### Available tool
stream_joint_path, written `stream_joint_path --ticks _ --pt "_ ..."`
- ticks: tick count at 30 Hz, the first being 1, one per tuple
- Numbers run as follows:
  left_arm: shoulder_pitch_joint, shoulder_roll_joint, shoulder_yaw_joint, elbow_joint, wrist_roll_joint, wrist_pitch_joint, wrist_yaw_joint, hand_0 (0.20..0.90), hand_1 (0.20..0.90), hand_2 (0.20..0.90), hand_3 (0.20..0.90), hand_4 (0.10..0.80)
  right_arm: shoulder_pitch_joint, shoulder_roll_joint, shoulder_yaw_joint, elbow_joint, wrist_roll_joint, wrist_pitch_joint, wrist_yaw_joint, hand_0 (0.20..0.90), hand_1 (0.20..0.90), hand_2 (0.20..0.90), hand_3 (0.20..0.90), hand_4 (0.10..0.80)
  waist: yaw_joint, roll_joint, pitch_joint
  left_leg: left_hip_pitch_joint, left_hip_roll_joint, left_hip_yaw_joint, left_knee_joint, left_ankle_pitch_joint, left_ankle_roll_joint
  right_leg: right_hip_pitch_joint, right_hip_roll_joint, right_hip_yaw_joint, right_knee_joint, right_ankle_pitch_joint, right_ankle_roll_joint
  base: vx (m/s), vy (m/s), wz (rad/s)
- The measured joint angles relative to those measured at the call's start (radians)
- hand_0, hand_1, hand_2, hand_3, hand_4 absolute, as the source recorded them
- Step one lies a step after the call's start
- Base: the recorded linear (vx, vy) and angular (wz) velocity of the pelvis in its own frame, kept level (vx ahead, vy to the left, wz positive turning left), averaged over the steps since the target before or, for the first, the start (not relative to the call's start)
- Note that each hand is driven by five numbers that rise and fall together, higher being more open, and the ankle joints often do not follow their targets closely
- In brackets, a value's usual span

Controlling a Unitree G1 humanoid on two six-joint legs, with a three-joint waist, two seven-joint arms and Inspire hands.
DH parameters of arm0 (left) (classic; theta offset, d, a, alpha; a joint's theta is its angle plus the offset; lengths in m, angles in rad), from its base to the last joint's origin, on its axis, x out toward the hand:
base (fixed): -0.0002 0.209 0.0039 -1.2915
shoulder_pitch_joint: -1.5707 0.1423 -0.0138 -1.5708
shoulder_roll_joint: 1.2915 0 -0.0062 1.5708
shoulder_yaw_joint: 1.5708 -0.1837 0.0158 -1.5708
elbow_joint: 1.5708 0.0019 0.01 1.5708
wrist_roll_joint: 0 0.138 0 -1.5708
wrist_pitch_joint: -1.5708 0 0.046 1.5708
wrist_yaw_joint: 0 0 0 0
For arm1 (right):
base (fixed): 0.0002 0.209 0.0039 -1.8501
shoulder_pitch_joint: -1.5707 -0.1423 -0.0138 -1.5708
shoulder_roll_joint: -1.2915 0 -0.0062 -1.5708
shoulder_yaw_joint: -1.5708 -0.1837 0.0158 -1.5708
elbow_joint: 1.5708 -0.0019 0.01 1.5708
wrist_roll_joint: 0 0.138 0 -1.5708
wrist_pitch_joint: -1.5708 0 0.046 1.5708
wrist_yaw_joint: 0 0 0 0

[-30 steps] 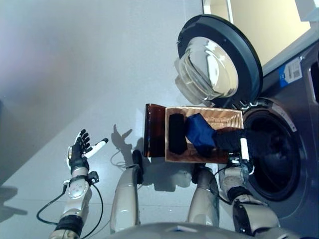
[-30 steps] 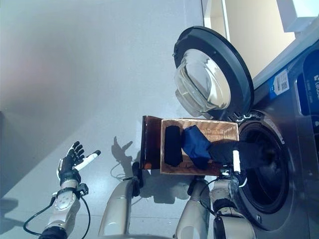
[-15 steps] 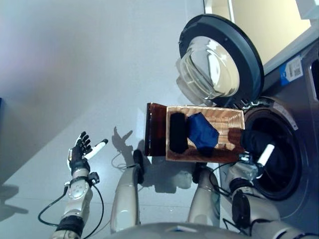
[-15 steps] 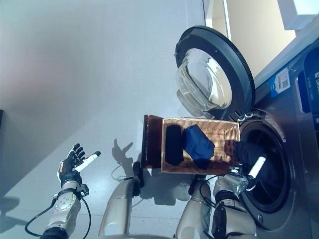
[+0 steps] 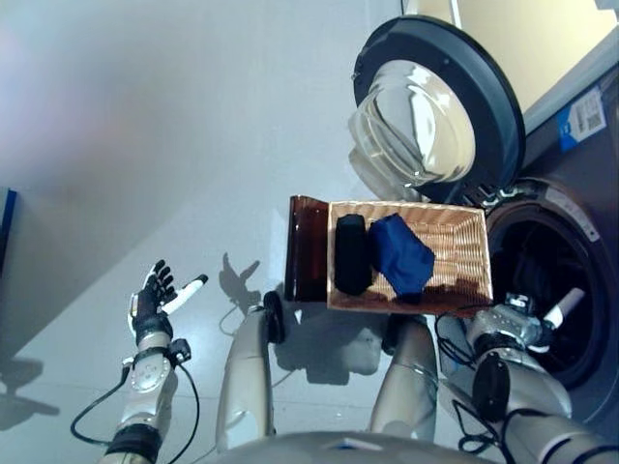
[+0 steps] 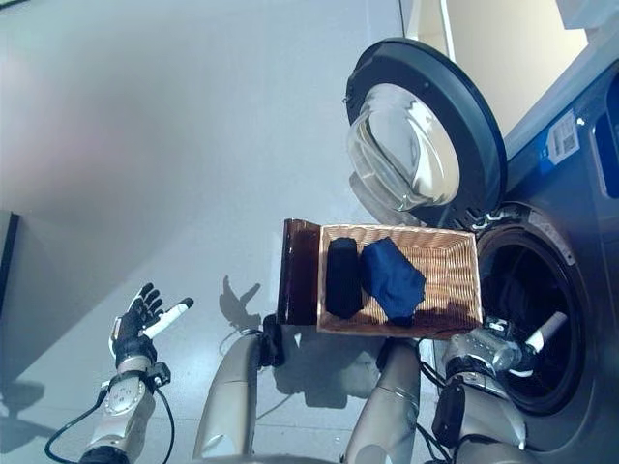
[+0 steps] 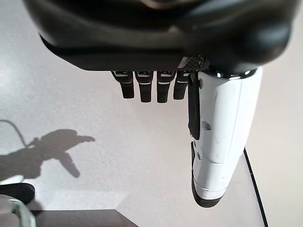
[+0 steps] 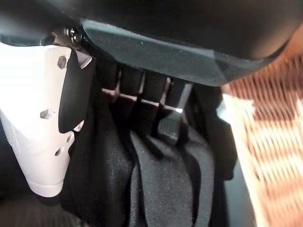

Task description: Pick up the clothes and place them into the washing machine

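Black garment is limp, light cloth, bunched in the right hand, fingers curled into it at the washing machine mouth. Grab folds, not edges. Basket at 9 o'clock holds more. Left hand is spread, empty.

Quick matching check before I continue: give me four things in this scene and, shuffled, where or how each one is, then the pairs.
1. blue garment
2. black garment
3. washer door
4. left robot hand

A. swung open
B. lying in the wicker basket
C. open, holding nothing, over the floor
D. in the right robot hand at the drum opening

Pairs: 1-B, 2-D, 3-A, 4-C
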Motion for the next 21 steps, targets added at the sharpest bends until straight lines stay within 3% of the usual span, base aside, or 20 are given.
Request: stream_joint_path --ticks 7,14,21 --pt "0.007 0.000 0.001 -0.005 0.002 0.003 0.006 0.900 0.900 0.900 0.900 0.800 0.001 0.000 0.004 0.004 0.000 -0.017 -0.021 0.200 0.200 0.200 0.200 0.300 -0.004 0.007 0.001 -0.068 0.017 -0.007 0.137 -0.060 0.001 -0.071 -0.003 0.039 0.114 -0.039 -0.002 -0.011 0.005 -0.04" --pt "0.014 0.002 0.003 -0.007 0.004 0.003 0.009 0.900 0.900 0.900 0.900 0.800 0.003 -0.008 0.007 0.024 -0.005 -0.016 -0.026 0.200 0.200 0.200 0.200 0.300 -0.005 0.009 0.000 -0.069 0.018 -0.008 0.147 -0.061 0.000 -0.076 0.000 0.050 0.120 -0.039 -0.001 -0.007 -0.005 -0.02" --pt "0.025 0.006 0.003 -0.008 0.012 0.003 0.008 0.900 0.900 0.900 0.900 0.800 -0.002 -0.090 0.023 0.025 -0.079 0.009 -0.047 0.200 0.200 0.200 0.200 0.300 0.002 0.017 -0.012 -0.099 0.015 -0.008 0.139 -0.053 0.008 -0.109 0.006 0.051 0.117 -0.032 -0.003 -0.015 -0.003 0.00"
